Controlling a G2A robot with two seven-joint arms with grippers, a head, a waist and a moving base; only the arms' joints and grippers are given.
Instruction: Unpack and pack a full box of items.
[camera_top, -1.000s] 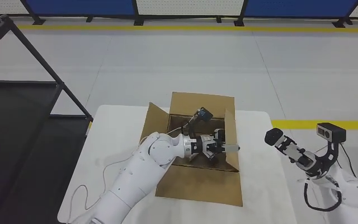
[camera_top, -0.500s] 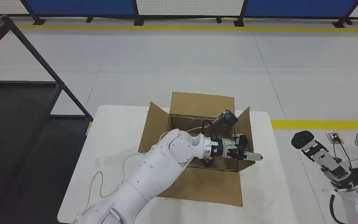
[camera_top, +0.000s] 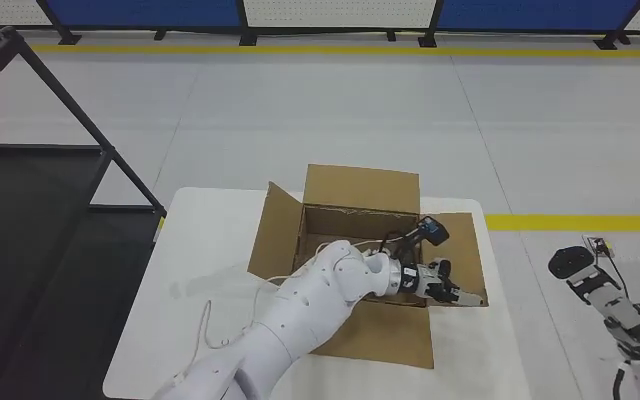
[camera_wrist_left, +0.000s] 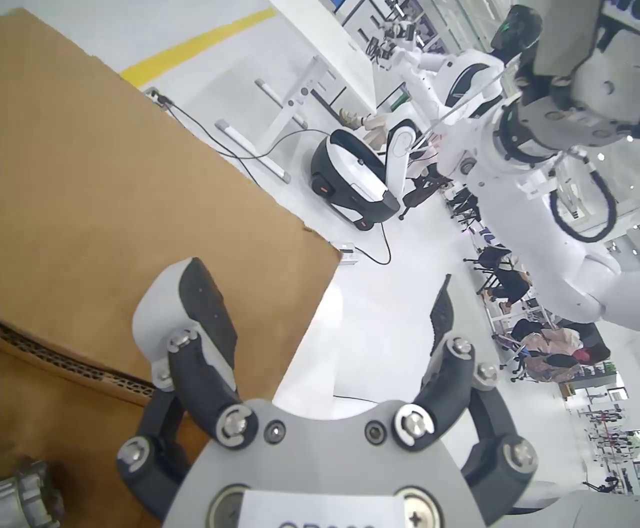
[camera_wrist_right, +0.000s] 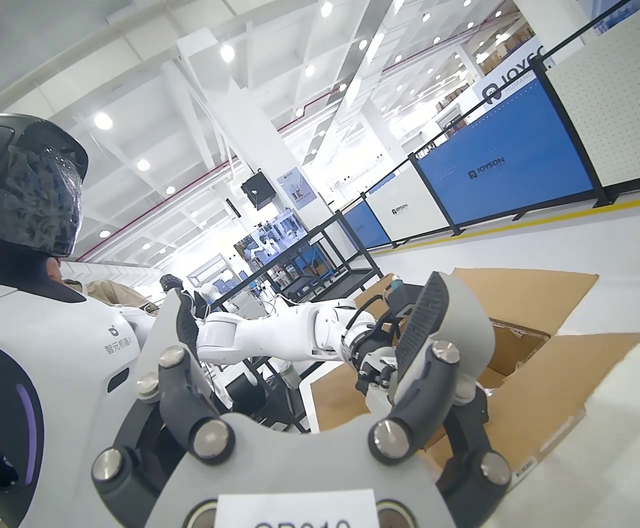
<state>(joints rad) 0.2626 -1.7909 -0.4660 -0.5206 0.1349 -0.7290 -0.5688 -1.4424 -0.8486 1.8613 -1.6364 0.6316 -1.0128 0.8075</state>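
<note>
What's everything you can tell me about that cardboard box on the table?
The cardboard box is plain brown corrugated board, standing open on the white table. All four flaps are spread outward. The left gripper, open, sits over one side flap's edge; whether it touches is unclear. The arm hides most of the inside.

Left tool (camera_top: 453, 292) sits over the right flap (camera_top: 468, 250) (folded outward) of the box (camera_top: 360, 188).

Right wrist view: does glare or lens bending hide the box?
Right wrist view: ceiling lamps flare bright, but the box is evenly lit and readable; the fence bows near the edge. Left wrist view: the flap is evenly lit, without glare.
</note>
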